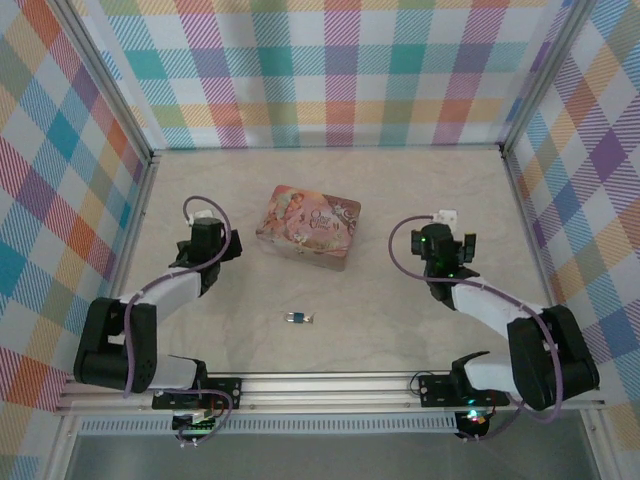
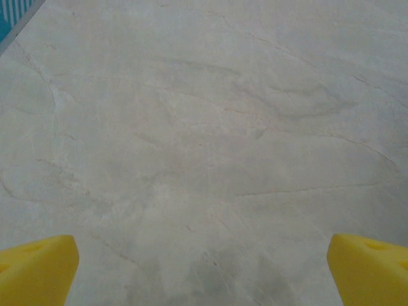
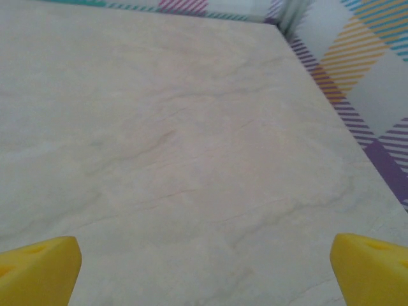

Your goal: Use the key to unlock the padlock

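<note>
1. Left gripper [image 2: 204, 275]: the jaws stand fully apart with nothing between them. Its yellow fingertips [image 2: 35, 271] sit at the two lower corners of the left wrist view, over bare table [image 2: 210, 140].
2. Right gripper [image 3: 204, 274]: the jaws stand fully apart and nothing is held. Bare table lies beneath and ahead of it.
3. Padlock [image 1: 296, 318]: it lies on the table behind both grippers, toward the arm bases. It is roughly midway between the two arms and well apart from each gripper.
4. Key [image 1: 309, 319]: a pale glint on the side of the padlock nearer the right gripper, touching or just beside it. It is too small to tell whether it sits in the lock.
5. Tin box [image 1: 310, 227]: it sits between the grippers, inboard of each and touching neither. The padlock lies clear of its near edge.
6. Edges:
   - The left side wall [image 1: 60, 200] runs near the left gripper's outer side.
   - The right side wall [image 3: 376, 76] stands ahead and outboard of the right gripper, ending at a corner post [image 3: 290, 16].
7. Open room: the table is bare ahead of each gripper up to the back wall [image 1: 330, 80], and in the gap between each gripper and the tin box.
</note>
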### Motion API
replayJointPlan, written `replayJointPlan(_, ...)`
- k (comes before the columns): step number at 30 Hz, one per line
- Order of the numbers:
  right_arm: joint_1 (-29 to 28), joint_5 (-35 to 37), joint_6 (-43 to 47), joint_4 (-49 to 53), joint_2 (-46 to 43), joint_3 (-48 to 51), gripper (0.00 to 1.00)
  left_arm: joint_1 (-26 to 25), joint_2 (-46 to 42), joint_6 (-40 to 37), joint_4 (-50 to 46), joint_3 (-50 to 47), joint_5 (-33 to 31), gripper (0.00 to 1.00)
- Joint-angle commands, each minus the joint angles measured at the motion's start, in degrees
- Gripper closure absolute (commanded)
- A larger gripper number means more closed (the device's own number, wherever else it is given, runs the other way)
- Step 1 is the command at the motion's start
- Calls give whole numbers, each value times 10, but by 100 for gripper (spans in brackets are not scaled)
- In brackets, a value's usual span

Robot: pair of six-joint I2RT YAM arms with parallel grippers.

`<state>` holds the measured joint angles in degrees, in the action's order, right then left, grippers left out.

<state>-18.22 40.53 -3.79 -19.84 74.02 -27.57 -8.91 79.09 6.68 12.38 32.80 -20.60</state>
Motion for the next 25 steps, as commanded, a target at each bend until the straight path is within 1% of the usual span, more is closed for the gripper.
replayJointPlan(1, 21, -31, 9, -130, 21, 42, 0, 1, 35, -56, 173, -36, -5, 0)
replayJointPlan(2, 28, -59, 15, -185, 21, 59, 0, 3, 49, -63, 172, -27, -3, 0)
replayJointPlan(3, 41, -100, 23, -235, 24, 76, 0, 5, 60, -80, 193, -24, 20, 0)
replayJointPlan(5, 66, -158, 36, -222, 33, 64, 0, 21, 96, -89, 276, -48, 71, 0)
replayJointPlan(6, 77, -191, 52, -232, 44, 60, 0, 37, 87, -77, 260, -52, 108, 0)
replayJointPlan(7, 88, -220, 62, -266, 63, 65, 0, 47, 93, -75, 304, -71, 133, 0)
replayJointPlan(8, 107, -256, 59, -341, 110, 75, 0, 50, 116, -79, 381, -96, 138, 0)
replayJointPlan(9, 130, -289, 39, -353, 137, 78, 0, 50, 111, -76, 349, -91, 139, 0)
replayJointPlan(10, 146, -292, 28, -356, 152, 70, 0, 50, 103, -79, 332, -84, 139, 0)
replayJointPlan(11, 147, -292, 19, -295, 138, 52, 0, 47, 110, -81, 354, -92, 130, 0)
replayJointPlan(12, 149, -293, 20, -313, 142, 55, 0, 41, 103, -80, 332, -87, 118, 0)
replayJointPlan(13, 146, -292, 28, -330, 145, 62, 0, 37, 109, -83, 352, -90, 110, 0)
replayJointPlan(14, 142, -293, 30, -317, 137, 61, 0, 39, 105, -80, 337, -86, 111, 0)
replayJointPlan(18, 145, -301, 31, -321, 140, 61, 0, 39, 106, -79, 339, -87, 111, 0)
replayJointPlan(19, 145, -306, 29, -303, 141, 53, 0, 38, 107, -79, 343, -88, 111, 0)
replayJointPlan(21, 159, -335, 23, -287, 141, 44, 0, 39, 107, -79, 342, -88, 111, 0)
replayJointPlan(25, 163, -340, 23, -293, 139, 49, 0, 39, 106, -80, 345, -90, 111, 0)
